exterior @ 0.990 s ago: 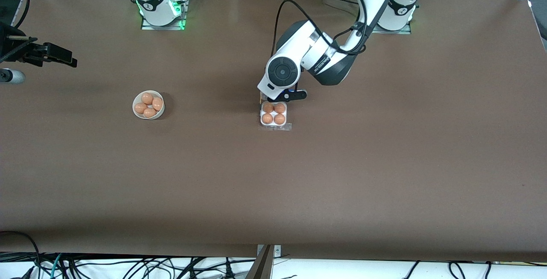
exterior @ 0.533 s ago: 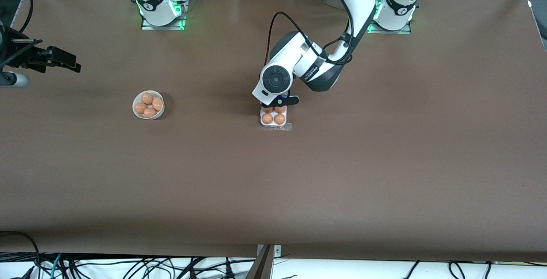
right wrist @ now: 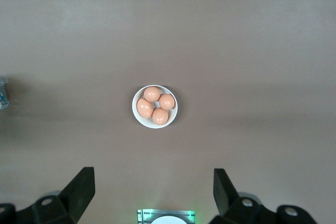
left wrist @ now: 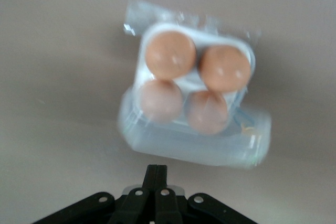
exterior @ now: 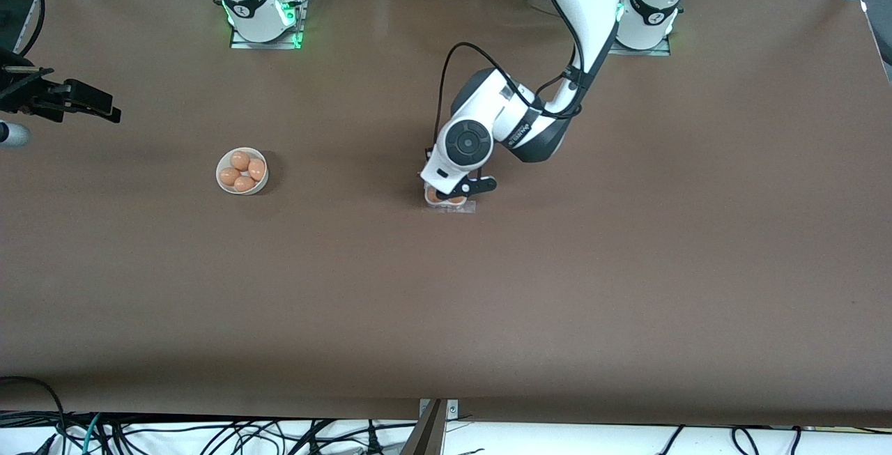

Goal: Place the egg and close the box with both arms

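The left gripper [exterior: 454, 192], closed on nothing, has swept from the box's [exterior: 449, 203] twelve o'clock edge out over it, seemingly folding the lid half-down (the wrist view blurs). Four eggs [left wrist: 170, 56] fill it. The right gripper [exterior: 77, 99] waits open, well apart.

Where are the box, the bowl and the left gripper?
box [left wrist: 195, 85], left wrist view, white tray between the eggs.
bowl [exterior: 221, 187], front view, white rim.
left gripper [left wrist: 156, 174], left wrist view, tips of the shut fingers.
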